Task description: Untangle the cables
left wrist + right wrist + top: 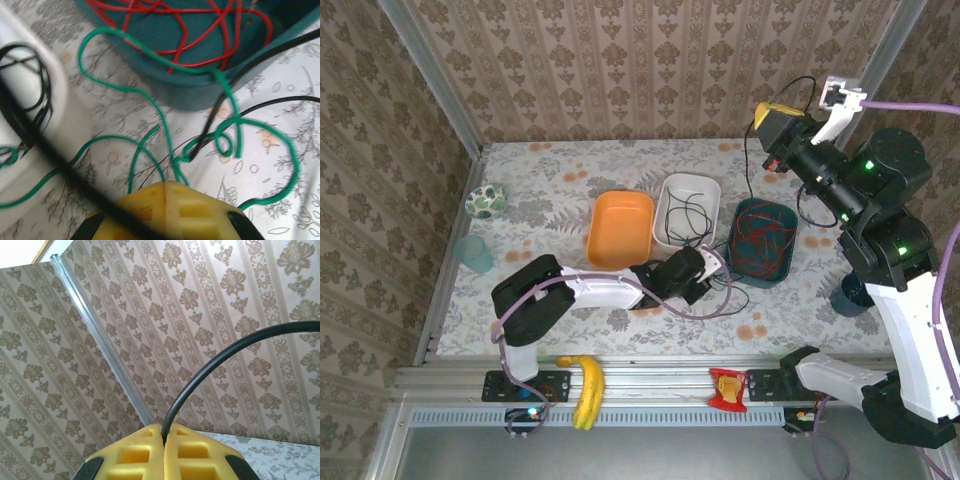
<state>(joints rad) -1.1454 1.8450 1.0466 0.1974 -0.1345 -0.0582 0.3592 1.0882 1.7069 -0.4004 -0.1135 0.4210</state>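
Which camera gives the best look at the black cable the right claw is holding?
Top external: it shows the black cable running from the raised right claw down toward the teal bin. Right wrist catches the pinched stretch arcing away. Left wrist shows black strands near the green cable; whether they're the same cable is unclear.

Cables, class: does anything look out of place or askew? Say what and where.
The green cable spills over the teal bin's rim onto the table, crossing a black cable there, while the red cable lies inside the bin.
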